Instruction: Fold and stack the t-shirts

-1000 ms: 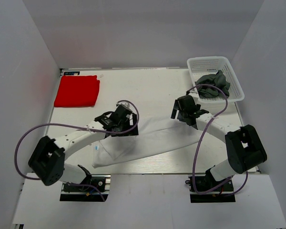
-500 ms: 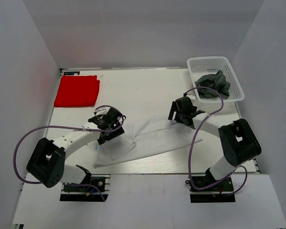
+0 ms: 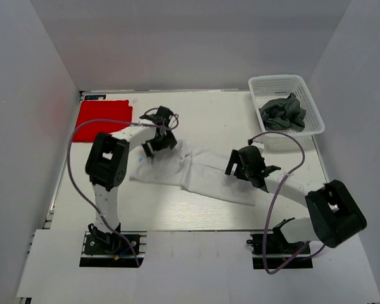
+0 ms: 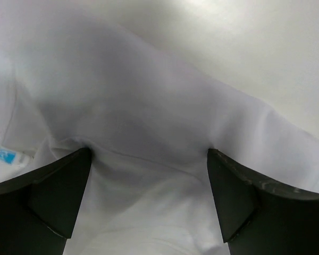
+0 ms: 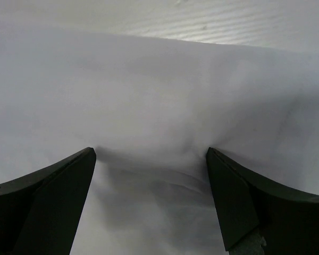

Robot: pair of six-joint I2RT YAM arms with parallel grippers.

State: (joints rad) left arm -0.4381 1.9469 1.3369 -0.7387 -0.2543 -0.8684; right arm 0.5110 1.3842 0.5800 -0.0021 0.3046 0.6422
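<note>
**A:** Where is your white t-shirt [image 3: 199, 177] now?

**B:** It lies in the middle of the table [image 3: 202, 117], flat and rumpled. A second ago it was strung between your two grippers, closer to the near edge, climbing from near-left to far-right. Now its slope is reversed: the long axis runs from far-left down to near-right. The broad, bunched end points towards the red t-shirt [image 3: 102, 119] and the narrower end towards your right arm.

**A:** And the arms?

**B:** Your left arm has swung away from you, towards the far-left corner. Your right arm has drawn back a little towards the near edge. The red t-shirt, folded in that corner, and the grey t-shirt [image 3: 282, 113], heaped in the basket [image 3: 275, 82] at far-right, lie where they were.

**A:** What are the jaws doing?

**B:** The left gripper [image 4: 149, 153] has its jaws spread wide over the shirt's broad end. The tips of its fingers [image 4: 53, 194] touch the cloth, which puckers between them. The right gripper [image 5: 150, 151] is the same at the narrow end: jaws apart, tips on the white fabric, nothing pinched.

**A:** Any writing you can read?

**B:** A small blue tag [image 4: 2, 155] shows at the left edge of your left wrist view. Its print is too blurred to read.
</note>
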